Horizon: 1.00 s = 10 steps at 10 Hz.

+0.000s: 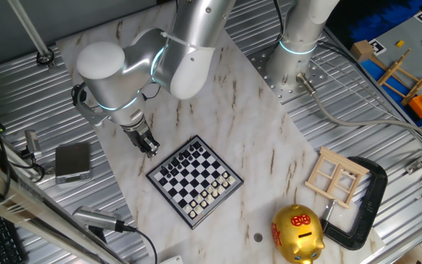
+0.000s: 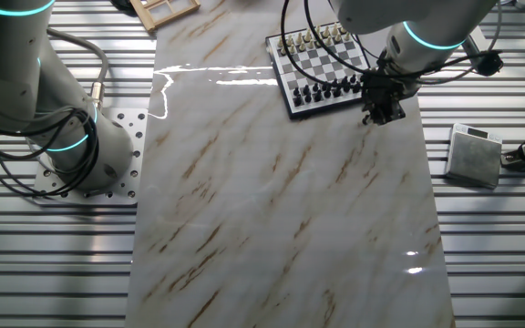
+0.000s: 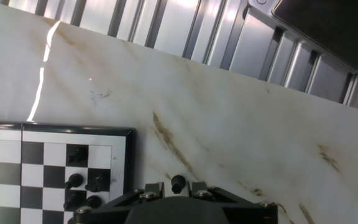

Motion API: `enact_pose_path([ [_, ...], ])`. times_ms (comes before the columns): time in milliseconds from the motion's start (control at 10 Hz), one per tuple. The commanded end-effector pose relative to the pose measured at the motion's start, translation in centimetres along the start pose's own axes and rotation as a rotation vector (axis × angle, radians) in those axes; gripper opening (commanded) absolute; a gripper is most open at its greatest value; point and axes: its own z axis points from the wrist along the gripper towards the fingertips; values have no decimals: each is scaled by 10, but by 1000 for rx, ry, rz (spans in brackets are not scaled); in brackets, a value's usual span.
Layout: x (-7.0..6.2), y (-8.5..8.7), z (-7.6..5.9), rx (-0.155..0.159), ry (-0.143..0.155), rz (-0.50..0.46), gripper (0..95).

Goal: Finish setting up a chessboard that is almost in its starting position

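Only hand view shows hand (image 3: 178,185) apparently gripping black piece (image 3: 178,182) beside chessboard (image 3: 55,134).

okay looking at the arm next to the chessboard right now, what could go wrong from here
1. In the hand view the gripper seems to pinch a small black piece by its top; so slight a hold could slip or tilt when it is set down.
2. The black pieces on the chessboard stand packed close, so lowering the jaws among them might topple neighbours.
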Motion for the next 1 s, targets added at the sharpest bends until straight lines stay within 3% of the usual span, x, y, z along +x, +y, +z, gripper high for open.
enact_pose_path([
  [100, 0, 0, 0, -2, 1, -2, 190],
  [1000, -1, -2, 4, -4, 0, -8, 190],
])
